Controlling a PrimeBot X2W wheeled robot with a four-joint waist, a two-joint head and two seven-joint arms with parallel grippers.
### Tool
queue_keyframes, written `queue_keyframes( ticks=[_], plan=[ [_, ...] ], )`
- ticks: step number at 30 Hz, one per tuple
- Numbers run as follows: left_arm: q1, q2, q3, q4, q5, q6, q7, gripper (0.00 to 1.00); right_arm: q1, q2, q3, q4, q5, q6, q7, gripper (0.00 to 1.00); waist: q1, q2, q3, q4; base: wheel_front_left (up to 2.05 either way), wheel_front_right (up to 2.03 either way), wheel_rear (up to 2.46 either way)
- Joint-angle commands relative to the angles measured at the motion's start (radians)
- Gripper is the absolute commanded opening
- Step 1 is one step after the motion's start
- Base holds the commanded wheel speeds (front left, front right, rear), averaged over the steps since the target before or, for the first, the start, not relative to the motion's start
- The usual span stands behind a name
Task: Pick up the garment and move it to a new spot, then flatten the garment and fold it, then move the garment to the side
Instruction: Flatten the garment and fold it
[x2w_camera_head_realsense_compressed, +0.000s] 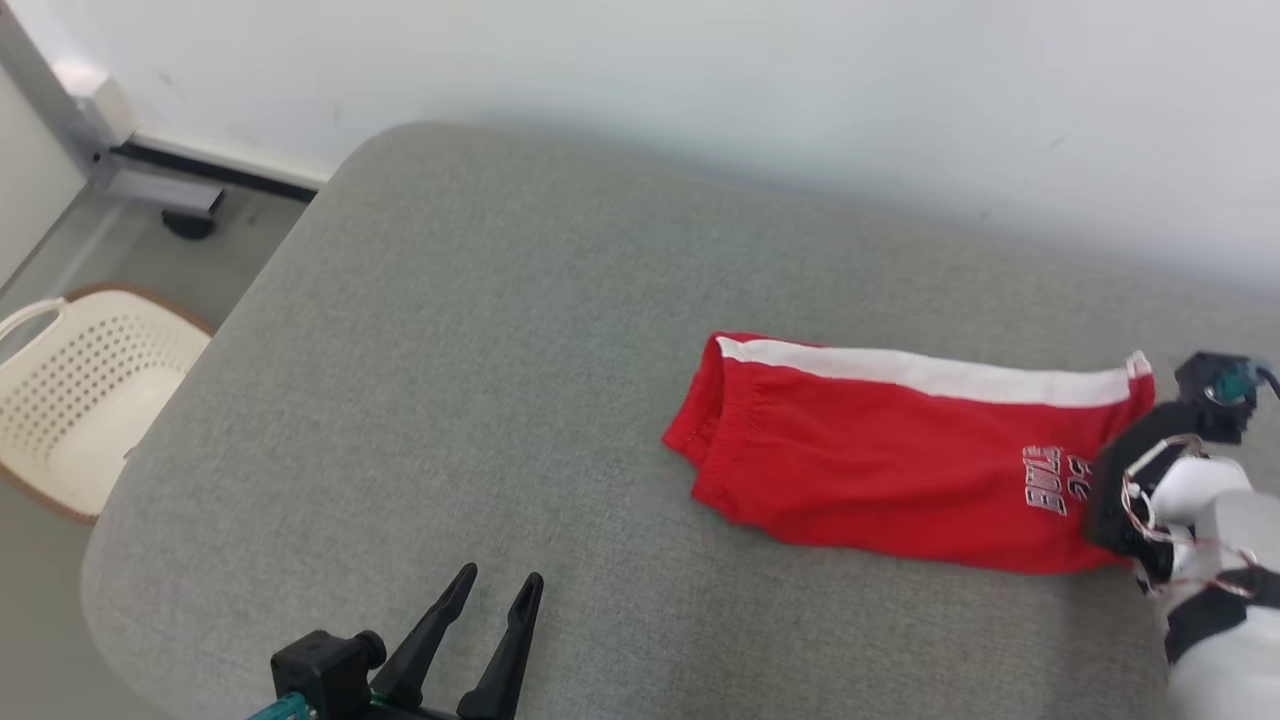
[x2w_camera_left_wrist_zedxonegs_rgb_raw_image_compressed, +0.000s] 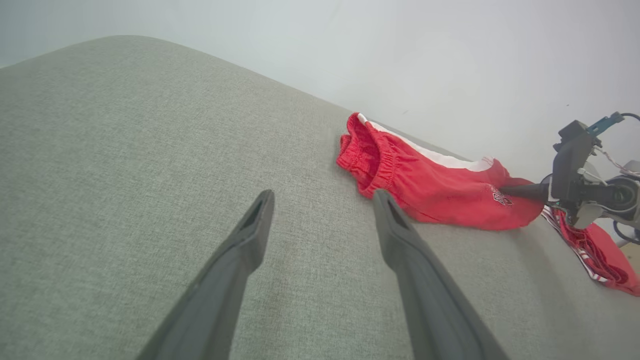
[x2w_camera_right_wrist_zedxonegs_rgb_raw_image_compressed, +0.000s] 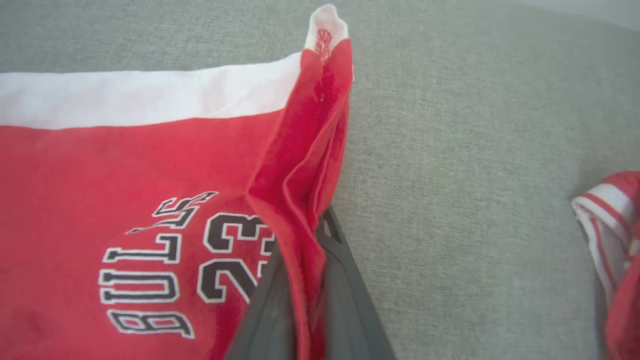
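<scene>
Slippage looms, since the right gripper (x2w_camera_right_wrist_zedxonegs_rgb_raw_image_compressed: 305, 240) pinches only a thin hem fold of the red shorts (x2w_camera_head_realsense_compressed: 880, 470) while the left gripper (x2w_camera_head_realsense_compressed: 500, 578) gapes empty.

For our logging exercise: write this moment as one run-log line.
right tool: shut on red shorts | left tool: open, empty | surface: grey cushion

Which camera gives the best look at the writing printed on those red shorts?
The right wrist view: the writing is large and sharp there, reading BULLS and 23 on the red shorts. The head view shows it small and blurry beside the right arm. The left wrist view shows a tiny, unreadable patch.
</scene>
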Motion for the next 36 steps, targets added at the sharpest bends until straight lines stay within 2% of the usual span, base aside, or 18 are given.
queue_keyframes(
  ticks=[1, 10, 21, 28, 36],
  plan=[
    [0.024, 0.006, 0.0, -0.005, -0.006, 0.004, 0.002, 1.0, 0.032, 0.002, -0.007, -0.014, 0.01, 0.0, 0.0, 0.0, 0.0, 0.0, -0.049, -0.038, 0.0, 0.0, 0.0],
    [0.064, 0.034, 0.01, -0.035, -0.017, 0.032, 0.018, 1.0, 0.167, 0.017, -0.055, -0.167, -0.031, 0.0, 0.014, 0.0, 0.0, 0.0, -0.103, -0.054, 0.0, 0.0, 0.0],
    [0.079, 0.047, 0.01, -0.063, -0.023, 0.053, 0.029, 1.0, 0.211, 0.057, -0.059, -0.299, -0.138, 0.0, 0.002, 0.0, 0.0, 0.0, -0.134, -0.05, 0.0, 0.0, 0.0],
    [0.09, 0.044, -0.001, -0.061, -0.028, 0.053, 0.03, 1.0, 0.16, 0.124, 0.028, -0.275, -0.065, 0.0, 0.007, 0.0, 0.0, 0.0, -0.147, -0.048, 0.0, 0.0, 0.0],
    [0.088, 0.04, -0.014, -0.064, -0.023, 0.048, 0.033, 1.0, 0.093, 0.146, 0.161, -0.191, 0.037, 0.0, 0.012, 0.0, 0.0, 0.0, -0.141, -0.028, 0.0, 0.0, 0.0]
  ],
)
